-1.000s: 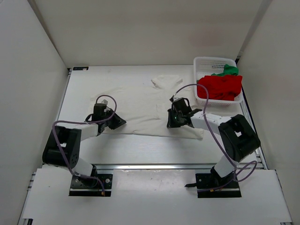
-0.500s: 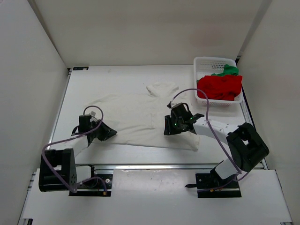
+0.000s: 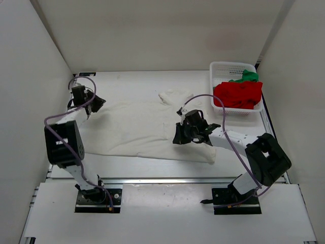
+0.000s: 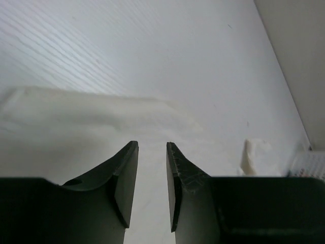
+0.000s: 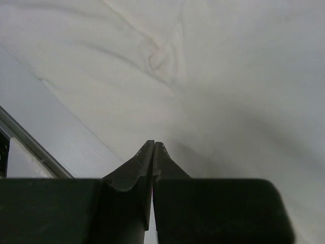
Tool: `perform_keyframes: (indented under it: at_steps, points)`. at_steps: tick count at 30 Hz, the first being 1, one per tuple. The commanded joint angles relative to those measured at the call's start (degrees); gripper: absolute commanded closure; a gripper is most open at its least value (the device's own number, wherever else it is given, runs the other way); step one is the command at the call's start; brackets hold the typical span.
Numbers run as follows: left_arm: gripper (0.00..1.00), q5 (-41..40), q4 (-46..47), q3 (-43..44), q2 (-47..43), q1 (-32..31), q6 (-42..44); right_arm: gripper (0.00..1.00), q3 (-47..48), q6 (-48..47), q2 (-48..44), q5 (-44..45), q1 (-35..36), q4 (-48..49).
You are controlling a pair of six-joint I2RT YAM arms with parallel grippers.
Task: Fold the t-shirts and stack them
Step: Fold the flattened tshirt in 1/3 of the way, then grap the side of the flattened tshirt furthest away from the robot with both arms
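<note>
The cream-white shirt (image 3: 137,127) lies spread flat across the middle of the table (image 3: 127,81), its hem end reaching toward the left edge. The red shirt (image 3: 238,94) and green shirt (image 3: 247,76) sit bundled in the basket (image 3: 223,65) at the far right corner. The left gripper (image 4: 152,146) is narrowly parted and empty, just above the shirt's far left hem corner. The right gripper (image 5: 153,145) is closed tip to tip over the shirt's right half, with no cloth seen between the tips. Assessment: the cloth is light, limp and prone to bunching, and is best pinched at a sleeve edge or hem corner.
</note>
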Motion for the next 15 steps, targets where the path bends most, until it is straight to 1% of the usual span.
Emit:
perform_keyframes:
  at_steps: [1, 3, 5, 7, 9, 11, 12, 15]
  points:
    - [0.59, -5.38, -8.26, 8.49, 5.84, 2.23, 5.36, 1.0, -1.59, -0.48, -2.08, -3.72, 0.71, 4.16]
    - [0.49, -8.7, -10.64, 13.93, 10.31, 3.54, 8.01, 1.0, -2.55, -0.74, -2.69, -4.16, 1.4, 4.94]
    - [0.42, -10.99, -16.33, 18.16, 14.01, 3.55, 11.95, 1.0, -3.43, -0.57, -2.43, -4.69, 1.58, 5.12]
    - [0.42, -10.13, -19.68, 23.17, 18.57, 4.07, 14.07, 1.0, -4.57, -0.22, -3.31, -5.3, 1.5, 7.58]
    - [0.42, -10.3, -22.24, 24.42, 20.26, 4.43, 15.4, 1.0, -4.84, -0.04, -3.57, -6.09, 1.32, 8.28]
    - [0.43, -9.08, -21.81, 22.06, 20.09, 4.43, 16.01, 1.0, -5.01, 0.22, -3.93, -6.36, 1.06, 8.64]
    - [0.46, -8.81, -21.72, 21.0, 19.65, 4.08, 16.36, 1.0, -5.28, 0.14, -4.1, -6.36, 1.23, 8.72]
    - [0.49, -7.41, -20.67, 17.66, 18.16, 3.99, 16.72, 1.0, -4.75, -0.13, -4.63, -6.62, 1.06, 8.81]
